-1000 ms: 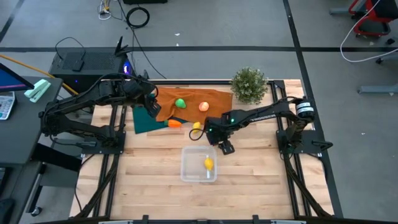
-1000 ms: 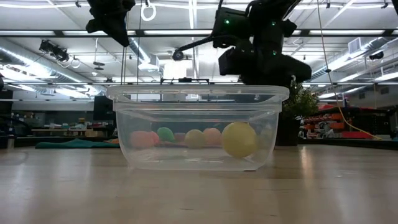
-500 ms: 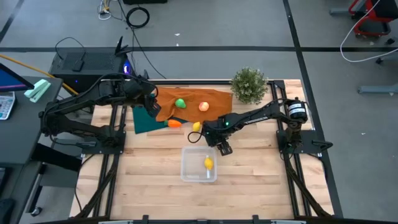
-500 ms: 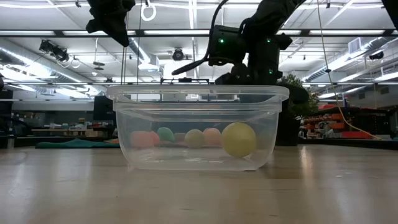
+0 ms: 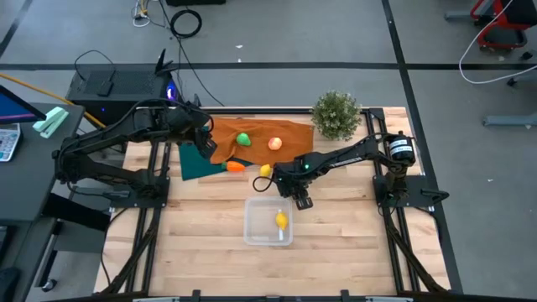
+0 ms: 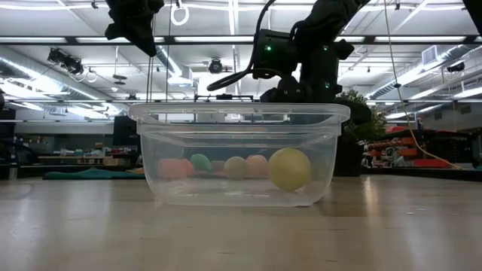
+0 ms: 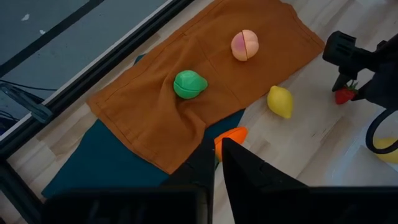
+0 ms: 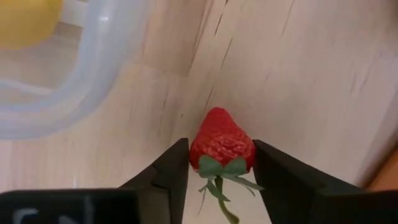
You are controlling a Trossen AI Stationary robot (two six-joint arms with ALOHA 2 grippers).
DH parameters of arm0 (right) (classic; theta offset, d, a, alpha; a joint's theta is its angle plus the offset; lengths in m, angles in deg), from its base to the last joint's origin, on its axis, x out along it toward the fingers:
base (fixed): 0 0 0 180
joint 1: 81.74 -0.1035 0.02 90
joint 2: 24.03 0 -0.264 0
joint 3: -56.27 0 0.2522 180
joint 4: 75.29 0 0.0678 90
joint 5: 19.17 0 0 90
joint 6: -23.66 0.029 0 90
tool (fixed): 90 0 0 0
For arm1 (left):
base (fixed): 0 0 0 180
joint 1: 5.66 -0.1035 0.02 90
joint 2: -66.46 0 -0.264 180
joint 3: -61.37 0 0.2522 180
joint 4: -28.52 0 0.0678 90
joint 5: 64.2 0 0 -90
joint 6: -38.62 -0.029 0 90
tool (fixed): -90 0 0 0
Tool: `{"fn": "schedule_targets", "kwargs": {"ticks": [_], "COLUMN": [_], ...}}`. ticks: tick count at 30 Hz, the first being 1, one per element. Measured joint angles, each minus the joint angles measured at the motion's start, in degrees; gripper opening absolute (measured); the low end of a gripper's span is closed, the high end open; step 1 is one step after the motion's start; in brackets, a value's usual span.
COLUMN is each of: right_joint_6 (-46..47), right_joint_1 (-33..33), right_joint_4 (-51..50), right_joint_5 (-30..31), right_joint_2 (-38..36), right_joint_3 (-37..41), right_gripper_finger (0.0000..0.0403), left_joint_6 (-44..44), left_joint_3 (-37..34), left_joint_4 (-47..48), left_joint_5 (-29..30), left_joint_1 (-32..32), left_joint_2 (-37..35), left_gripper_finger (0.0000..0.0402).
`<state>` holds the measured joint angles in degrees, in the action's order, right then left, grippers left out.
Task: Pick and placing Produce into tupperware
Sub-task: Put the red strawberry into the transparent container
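In the high view the strawberry cannot be made out; the right gripper [image 5: 279, 181] covers that spot, and its fingers are too small there to read. The right wrist view cuts the tub [image 8: 81, 68] to one curved corner and the lemon [image 8: 25, 18] inside it to a yellow sliver at the edge. In the left wrist view the carrot [image 7: 231, 138] is half hidden behind the left gripper [image 7: 217, 163], and a second lemon [image 7: 387, 149] is cut off at the frame's edge. Through the tub [image 6: 237, 154] wall in the low view, the fruit behind shows only as pale blurs.
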<state>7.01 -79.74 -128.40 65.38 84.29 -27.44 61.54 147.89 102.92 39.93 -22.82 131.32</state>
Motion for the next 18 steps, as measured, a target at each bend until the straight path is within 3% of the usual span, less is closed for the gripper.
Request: {"fn": "schedule_targets", "kwargs": {"ticks": [6,18], "right_joint_6": [0.1,0.0], "right_joint_1": [0.1,1.9], "right_joint_4": [-0.2,-4.2], "right_joint_5": [0.0,2.3], "right_joint_2": [-0.1,-0.1], "right_joint_3": [0.0,-4.3], "right_gripper_finger": [0.0107,0.0111], "left_joint_6": [0.0,-0.1], "left_joint_3": [0.0,0.0], "left_joint_4": [0.0,0.0], "left_joint_5": [0.0,0.0], "left_joint_1": [0.0,0.0], "left_joint_2": [0.0,0.0], "left_gripper_finger": [0.0036,0.0040]}}
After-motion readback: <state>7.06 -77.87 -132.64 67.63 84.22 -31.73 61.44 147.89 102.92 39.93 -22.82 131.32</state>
